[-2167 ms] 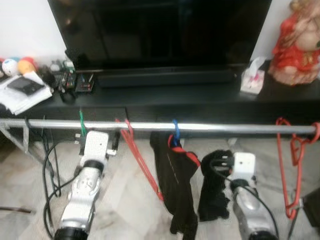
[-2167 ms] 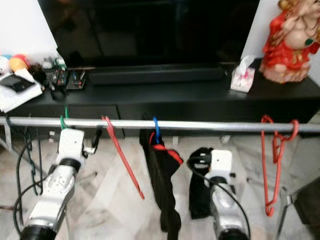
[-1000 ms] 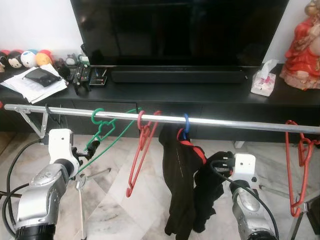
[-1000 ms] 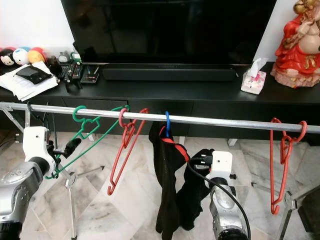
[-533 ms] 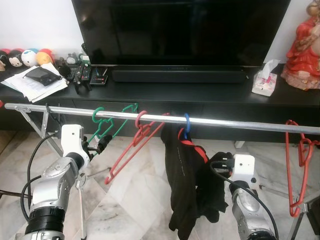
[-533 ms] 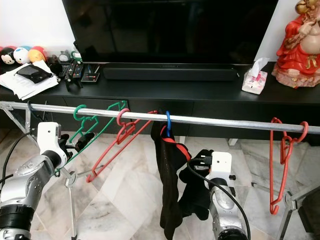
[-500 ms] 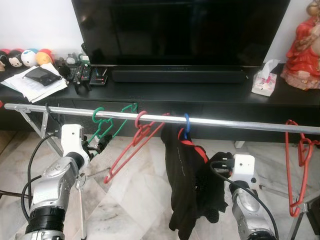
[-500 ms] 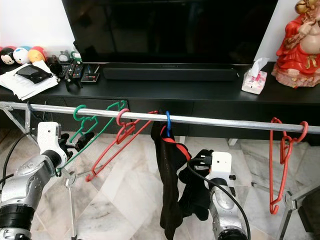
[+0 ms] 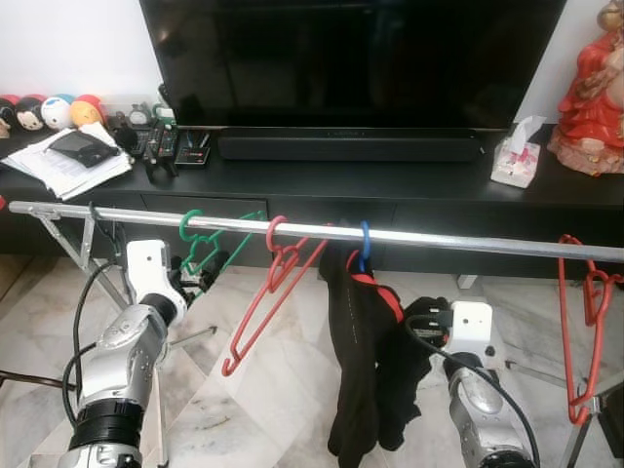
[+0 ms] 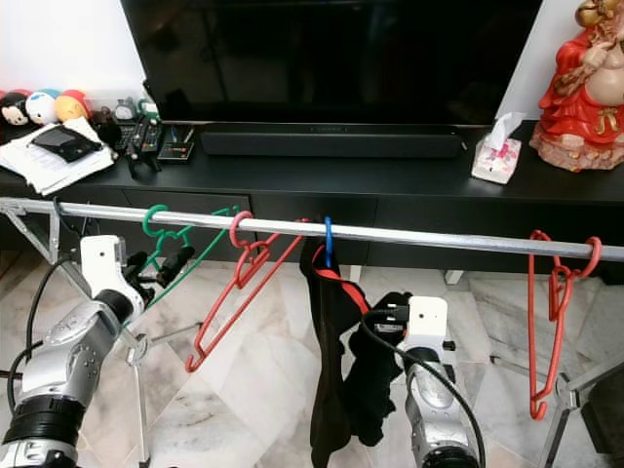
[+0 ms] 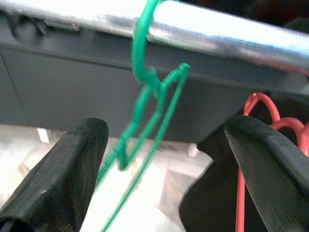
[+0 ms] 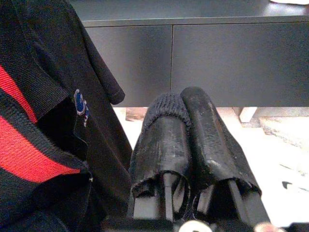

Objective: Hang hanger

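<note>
Green hanger point(image 11: 153, 104): thin plastic or coated wire, its hook already sitting over the silver rail point(image 9: 439, 239) and its frame dangling at a tilt below. It is hanging straight ahead of the left gripper point(image 11: 164, 159), seen through the gap between the two black fingers point(image 11: 63, 169), which are standing spread wide with nothing pinched; whether either finger is brushing the frame cannot be told.

Handling, by judgement: very light, springy rather than rigid, smooth enough to swing and slide along the rail at a nudge. Not fragile, but easily knocked off the hook. Best hold looks to be the neck just under the hook, or the upper shoulder bar, where the frame is stiffest.

Neighbouring stock, farther along the rail beyond the left jaws:
- red hanger point(image 9: 273, 292), tilting, just beside the green one;
- blue hanger point(image 9: 363, 244) carrying a black garment with red trim point(image 9: 366, 361);
- one more red hanger point(image 9: 583, 331) at the far end, well apart.

Right gripper point(image 12: 186, 125): low beside the black garment, fingers pressed together, gripping nothing visible.

Markings: a small round blue logo point(image 12: 80, 102) is showing on the garment, its lettering too small to read. No writing is legible on the hangers or on the black counter point(image 9: 390, 185) behind.
</note>
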### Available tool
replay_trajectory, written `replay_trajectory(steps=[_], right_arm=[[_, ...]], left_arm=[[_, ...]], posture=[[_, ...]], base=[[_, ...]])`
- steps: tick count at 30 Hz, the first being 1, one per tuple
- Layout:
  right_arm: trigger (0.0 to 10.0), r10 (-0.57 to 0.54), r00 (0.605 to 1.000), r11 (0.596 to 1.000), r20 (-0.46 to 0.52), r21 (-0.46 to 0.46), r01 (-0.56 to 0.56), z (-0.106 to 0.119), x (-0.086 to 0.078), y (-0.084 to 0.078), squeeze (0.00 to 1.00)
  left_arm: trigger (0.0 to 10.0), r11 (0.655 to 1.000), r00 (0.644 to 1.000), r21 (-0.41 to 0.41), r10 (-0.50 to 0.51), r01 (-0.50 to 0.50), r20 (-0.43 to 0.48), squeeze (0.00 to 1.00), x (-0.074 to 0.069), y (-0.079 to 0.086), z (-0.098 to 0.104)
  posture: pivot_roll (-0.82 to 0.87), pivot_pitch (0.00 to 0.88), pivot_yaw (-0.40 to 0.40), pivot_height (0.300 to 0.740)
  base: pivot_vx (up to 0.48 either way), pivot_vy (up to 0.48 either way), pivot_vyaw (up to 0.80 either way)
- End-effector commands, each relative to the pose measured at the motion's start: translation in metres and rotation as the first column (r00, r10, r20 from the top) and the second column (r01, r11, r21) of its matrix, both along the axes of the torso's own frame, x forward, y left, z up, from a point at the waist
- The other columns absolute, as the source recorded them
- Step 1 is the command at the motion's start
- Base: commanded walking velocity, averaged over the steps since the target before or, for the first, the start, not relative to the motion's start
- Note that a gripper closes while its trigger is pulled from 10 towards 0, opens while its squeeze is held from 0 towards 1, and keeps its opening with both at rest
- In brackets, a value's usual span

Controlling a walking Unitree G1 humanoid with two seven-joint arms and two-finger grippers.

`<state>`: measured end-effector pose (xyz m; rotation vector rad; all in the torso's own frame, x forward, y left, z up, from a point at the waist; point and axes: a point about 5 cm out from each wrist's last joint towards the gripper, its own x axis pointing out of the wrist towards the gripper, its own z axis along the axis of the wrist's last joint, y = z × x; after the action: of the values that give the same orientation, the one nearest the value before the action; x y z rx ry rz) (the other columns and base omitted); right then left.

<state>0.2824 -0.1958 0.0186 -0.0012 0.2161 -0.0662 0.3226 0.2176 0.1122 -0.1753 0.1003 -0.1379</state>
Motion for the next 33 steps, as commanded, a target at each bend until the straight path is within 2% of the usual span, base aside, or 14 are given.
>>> replay_trajectory(steps=[1, 3, 12, 20, 24, 33], right_arm=[[10.0, 0.011, 0.999, 1.000, 0.036, -0.003, -0.011, 0.006, 0.004, 0.002, 0.00], [10.0, 0.009, 0.999, 1.000, 0.037, -0.003, -0.009, 0.006, 0.004, 0.002, 0.00], [10.0, 0.009, 0.999, 1.000, 0.032, -0.002, -0.009, 0.005, 0.003, 0.003, 0.00], [10.0, 0.006, 0.999, 1.000, 0.035, -0.003, -0.006, 0.006, 0.005, 0.000, 0.00], [10.0, 0.003, 0.999, 1.000, 0.037, -0.007, -0.003, 0.007, 0.005, -0.002, 0.00], [10.0, 0.010, 0.999, 1.000, 0.041, -0.007, -0.009, 0.007, 0.005, 0.000, 0.00]], left_arm=[[10.0, 0.996, 0.995, 0.009, 0.094, -0.094, 0.033, 0.00, 0.003, 0.011, 0.004], [10.0, 0.992, 0.991, 0.003, 0.123, -0.123, 0.053, 0.00, 0.004, 0.016, 0.008], [10.0, 0.991, 0.988, 0.028, 0.132, -0.134, 0.075, 0.00, 0.006, 0.018, 0.016], [10.0, 0.987, 0.989, 0.058, 0.146, -0.147, 0.020, 0.00, 0.008, 0.018, 0.002], [10.0, 0.979, 0.988, 0.133, 0.153, -0.152, 0.009, 0.00, 0.013, 0.014, -0.002], [10.0, 0.966, 0.993, 0.229, 0.122, -0.119, 0.004, 0.00, 0.015, 0.004, -0.012]], posture=[[-0.16, 0.006, 0.021, 0.740], [-0.16, 0.006, 0.022, 0.740], [-0.15, 0.015, 0.020, 0.740], [-0.16, 0.023, 0.018, 0.740], [-0.16, 0.021, 0.016, 0.740], [-0.16, 0.020, 0.017, 0.740]], base=[[0.000, 0.000, 0.00], [0.000, 0.000, 0.00], [0.000, 0.000, 0.00], [0.000, 0.000, 0.00], [0.000, 0.000, 0.00], [0.000, 0.000, 0.00]])
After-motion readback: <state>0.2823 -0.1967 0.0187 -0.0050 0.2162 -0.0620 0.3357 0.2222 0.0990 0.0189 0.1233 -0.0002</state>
